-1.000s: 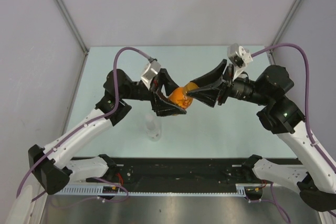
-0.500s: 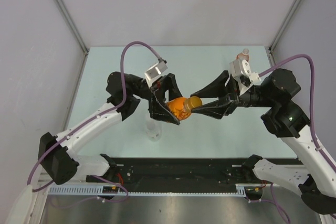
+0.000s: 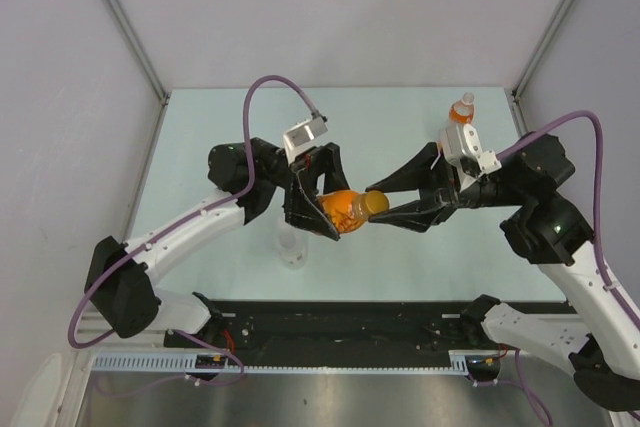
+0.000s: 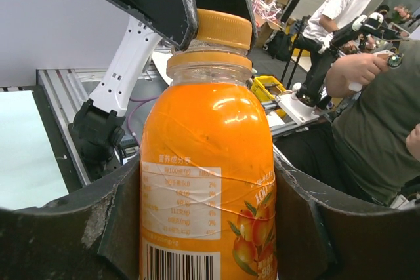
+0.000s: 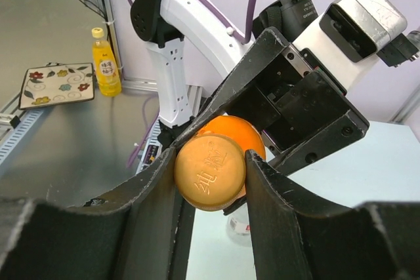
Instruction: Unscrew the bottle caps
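My left gripper (image 3: 322, 209) is shut on the body of a short orange bottle (image 3: 345, 209) and holds it sideways above the table. The left wrist view shows the bottle (image 4: 210, 162) filling the gap between my fingers. My right gripper (image 3: 380, 204) is shut on its orange cap (image 3: 375, 201). In the right wrist view the cap (image 5: 210, 172) sits end-on between my fingers (image 5: 147, 208). A clear bottle (image 3: 291, 245) stands on the table under the held bottle. An orange bottle with a white cap (image 3: 461, 110) stands at the back right.
The pale green table (image 3: 220, 137) has grey walls on the left, back and right. A black rail (image 3: 340, 322) with both arm bases runs along the near edge. The two arms meet over the table's middle.
Both wrists have turned and shifted slightly towards the near side, with the orange bottle still held between them. The right wrist has moved off the back-right bottle, which now shows.
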Controlling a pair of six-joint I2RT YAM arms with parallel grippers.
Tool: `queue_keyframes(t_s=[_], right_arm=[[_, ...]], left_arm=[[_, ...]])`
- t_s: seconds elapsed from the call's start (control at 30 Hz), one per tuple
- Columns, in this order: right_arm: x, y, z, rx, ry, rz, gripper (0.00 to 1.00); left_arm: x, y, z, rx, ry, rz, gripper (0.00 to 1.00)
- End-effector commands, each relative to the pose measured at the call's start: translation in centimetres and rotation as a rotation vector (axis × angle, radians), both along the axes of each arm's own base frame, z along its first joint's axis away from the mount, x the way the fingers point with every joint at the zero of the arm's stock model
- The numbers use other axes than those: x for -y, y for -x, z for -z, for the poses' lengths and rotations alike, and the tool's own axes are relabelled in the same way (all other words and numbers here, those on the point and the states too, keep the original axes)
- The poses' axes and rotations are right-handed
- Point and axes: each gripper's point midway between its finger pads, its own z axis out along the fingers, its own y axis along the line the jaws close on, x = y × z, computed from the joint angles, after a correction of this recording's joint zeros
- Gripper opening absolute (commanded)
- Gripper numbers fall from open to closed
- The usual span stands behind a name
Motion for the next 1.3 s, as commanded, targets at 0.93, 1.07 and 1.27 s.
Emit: queue_keyframes(t_s=[0.93, 1.07, 1.27], right_arm=[[13.7, -20.5, 4.9, -0.406, -0.118, 1.472, 0.0], [14.8, -22.9, 10.1, -0.531, -0.091, 1.578, 0.0], [19.0, -26.7, 19.7, -0.819, -0.072, 1.73, 0.0]], left_arm=[[-0.3, -10.9, -2.9, 0.192, 0.057, -0.823, 0.0], [-2.1, -12.4, -3.0, 0.214, 0.06, -0.988, 0.0], [-5.1, -13.9, -3.2, 0.198, 0.066, -1.204, 0.01]])
